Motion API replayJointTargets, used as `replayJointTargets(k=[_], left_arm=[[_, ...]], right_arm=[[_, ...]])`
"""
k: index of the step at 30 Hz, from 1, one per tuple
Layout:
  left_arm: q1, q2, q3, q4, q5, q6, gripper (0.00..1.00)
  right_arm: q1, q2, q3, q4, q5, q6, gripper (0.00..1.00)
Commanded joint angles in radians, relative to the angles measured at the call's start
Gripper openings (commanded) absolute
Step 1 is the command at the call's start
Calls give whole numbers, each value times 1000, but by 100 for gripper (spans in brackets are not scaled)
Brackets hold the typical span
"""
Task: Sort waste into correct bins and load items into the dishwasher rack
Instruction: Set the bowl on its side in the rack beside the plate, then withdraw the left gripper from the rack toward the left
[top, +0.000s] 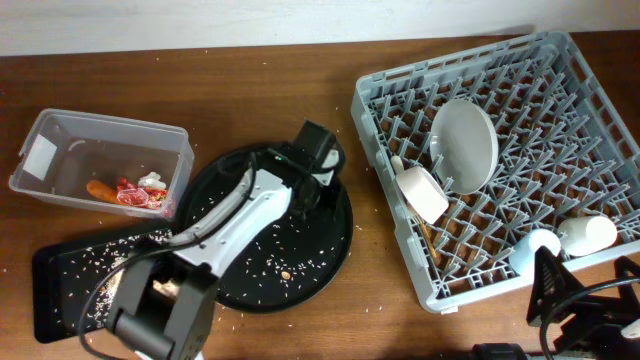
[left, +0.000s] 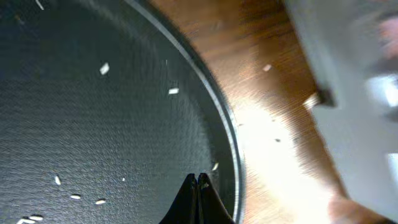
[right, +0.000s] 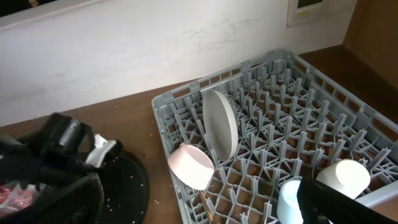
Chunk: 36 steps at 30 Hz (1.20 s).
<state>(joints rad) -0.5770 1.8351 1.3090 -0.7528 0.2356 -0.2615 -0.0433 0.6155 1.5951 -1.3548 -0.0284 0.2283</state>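
Observation:
My left gripper (left: 198, 180) is shut with nothing visible between its fingers. It hangs low over the right part of the round black tray (top: 330, 255), close to the rim (left: 221, 106). White rice grains (left: 104, 69) lie scattered on that tray. The clear tub (top: 60, 130) holds the carrot stick (top: 100, 189), red wrapper (top: 133, 195) and white paper (top: 152, 180). The shallow black tray (top: 60, 275) holds rice. The grey rack (top: 590, 110) holds the plate (top: 465, 145), bowl (top: 424, 193), two cups (top: 588, 235) (top: 537, 247) and chopsticks (top: 425, 235). My right gripper (right: 339, 205) is a dark shape at the rack's near corner.
The rack also shows in the right wrist view (right: 292, 93), with plate (right: 221, 124) and bowl (right: 191, 167). Bare wood (left: 273, 124) lies between the round tray and the rack. Loose rice is scattered on the table. A wall runs along the back.

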Motion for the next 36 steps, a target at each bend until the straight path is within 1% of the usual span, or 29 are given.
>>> replayJointTargets(k=[1, 3, 6, 9, 11, 12, 14, 15, 16, 17, 19, 20, 21, 23, 24, 25, 26, 29, 30, 32, 33, 34, 36], left_arm=[[-39, 85, -36, -3, -57, 29, 1], [-58, 119, -40, 2, -45, 20, 1], [-130, 159, -44, 31, -30, 20, 1], [-193, 164, -45, 58, -27, 4, 1], [-229, 164, -45, 98, 11, -5, 1], [-238, 164, -45, 97, 11, -14, 1], [-216, 156, -29, 40, -9, -14, 1], [-191, 143, -8, -1, -8, -14, 1], [-146, 114, 35, -80, -25, -13, 1], [-98, 76, 81, -163, -72, -13, 3], [10, -13, 139, -260, -211, -13, 17], [43, -35, 140, -267, -243, -12, 21], [108, -60, 139, -288, -298, -13, 21], [241, -63, 135, -372, -308, -13, 19], [301, -63, 132, -392, -307, -13, 12], [352, -63, 132, -397, -308, -10, 8], [412, -63, 132, -396, -308, -9, 8], [523, -64, 132, -395, -314, -1, 8], [566, -68, 132, -421, -294, 34, 0], [613, -105, 134, -451, -293, 70, 0], [657, -167, 135, -491, -306, 77, 1], [701, -217, 135, -524, -326, 77, 4], [835, -309, 134, -589, -340, 77, 4]], right_arm=[[-3, -2, 2, 4, -2, -3, 99], [-3, -2, 2, 4, -2, -4, 99], [-3, -2, 2, 4, -2, -3, 99], [-3, -2, 2, 4, -2, -3, 99], [-3, -2, 2, 4, -2, -3, 99], [-3, -2, 2, 4, -2, -3, 99], [-3, -2, 2, 4, -2, -3, 99], [-3, -2, 2, 4, -2, -3, 99], [-3, -2, 2, 4, -2, -3, 99], [-3, -2, 2, 4, -2, -3, 99], [-3, -2, 2, 4, -2, -3, 99], [-3, -2, 2, 4, -2, -3, 99], [-3, -2, 2, 3, -2, -3, 99], [-3, -2, 2, 3, -2, -3, 99], [-3, -2, 2, 3, -2, -4, 99], [-3, -2, 2, 4, -2, -3, 99], [-3, -2, 2, 4, -2, -3, 99], [-3, -2, 2, 4, -2, -3, 99], [-3, -2, 2, 4, -2, -4, 99], [-3, -2, 2, 4, -2, -3, 99], [-3, -2, 2, 3, -2, -3, 99], [-3, -2, 2, 3, -2, -3, 99], [-3, -2, 2, 4, -2, -4, 99]])
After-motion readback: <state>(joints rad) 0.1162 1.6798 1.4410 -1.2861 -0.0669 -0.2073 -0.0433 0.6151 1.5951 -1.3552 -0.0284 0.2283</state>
